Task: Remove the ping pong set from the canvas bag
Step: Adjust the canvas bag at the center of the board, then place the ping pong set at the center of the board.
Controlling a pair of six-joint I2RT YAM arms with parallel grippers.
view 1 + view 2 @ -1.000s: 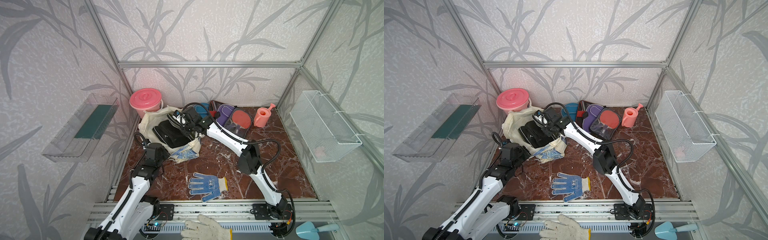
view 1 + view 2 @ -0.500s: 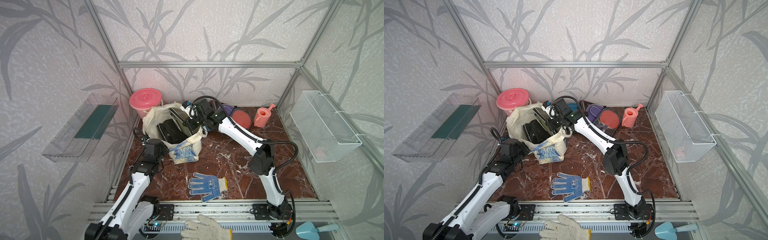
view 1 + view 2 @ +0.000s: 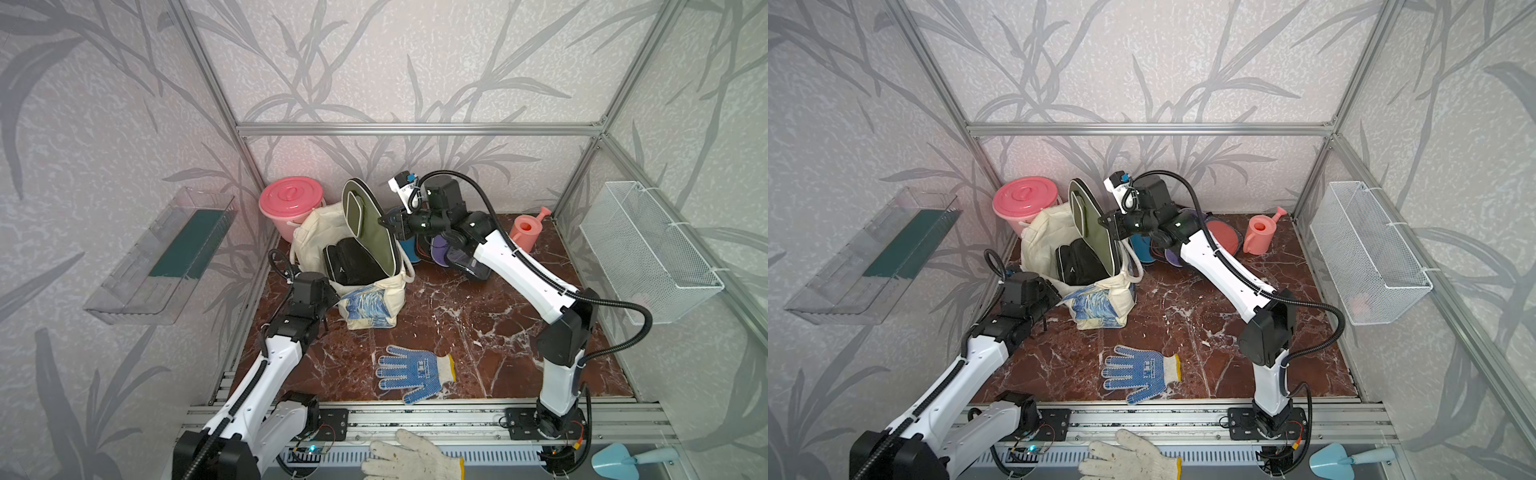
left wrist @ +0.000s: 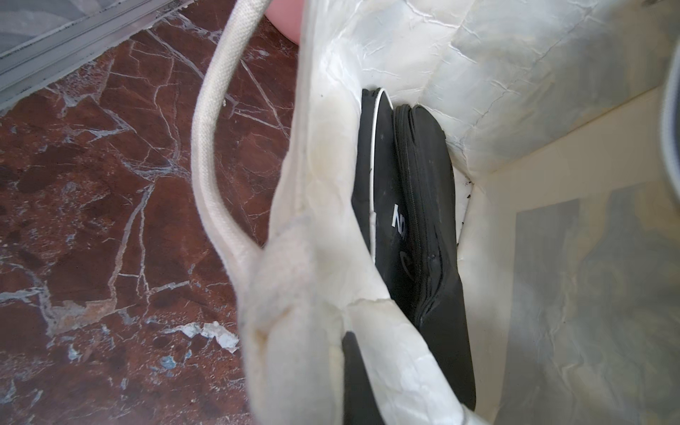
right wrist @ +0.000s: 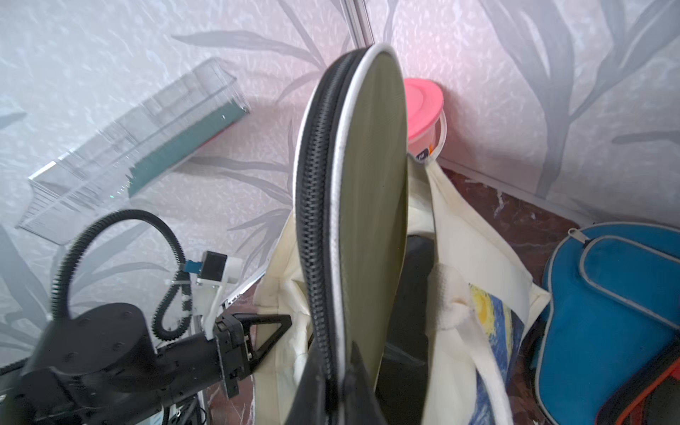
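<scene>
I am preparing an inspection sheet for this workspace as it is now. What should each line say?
Surface: red-brown marble tabletop, no spill seen.
Job's things: canvas bag stands open; olive case is partly lifted out of it; black case is inside; blue case and purple case lie on the table to the right of the bag.
Clutter: blue-dotted glove, pink bucket, watering can; white glove and blue trowel at the front edge.
Grippers: right gripper shut on olive case; left gripper shut on the bag's rim.
Cables: right arm hose and left arm hose, no snag seen.
Surroundings: clear shelf, wire basket, both wall-mounted.
</scene>
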